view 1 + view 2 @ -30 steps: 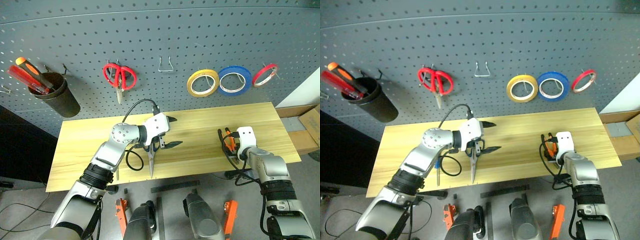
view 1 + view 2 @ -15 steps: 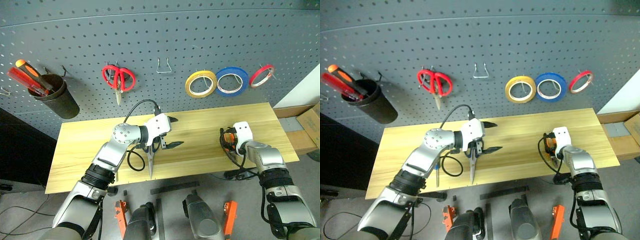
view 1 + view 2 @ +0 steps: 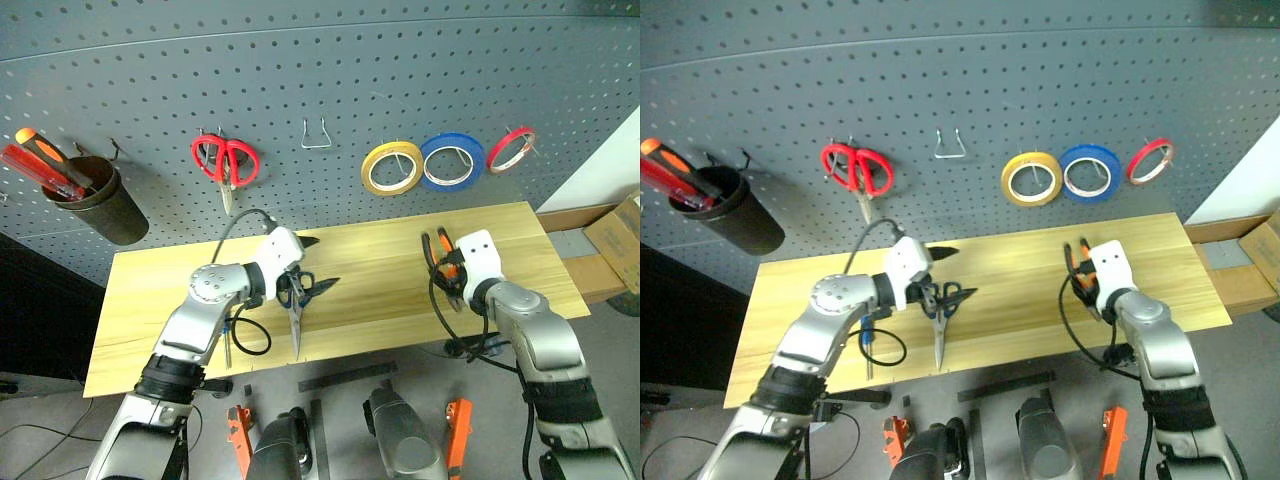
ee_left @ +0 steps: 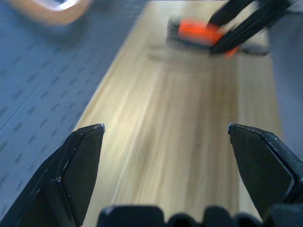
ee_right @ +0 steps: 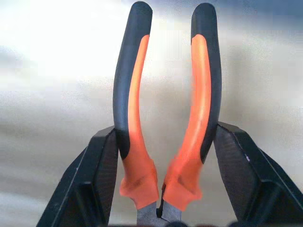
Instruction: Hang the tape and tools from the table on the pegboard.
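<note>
Right wrist view — pliers clamped between tool fingers.

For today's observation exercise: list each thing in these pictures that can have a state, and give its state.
pliers: gripped by right gripper, lifted off table
left gripper: open, empty
dark scissors: lying on table
blue screwdriver: lying on table
red tape: hung on pegboard
red scissors: hung on pegboard
</note>
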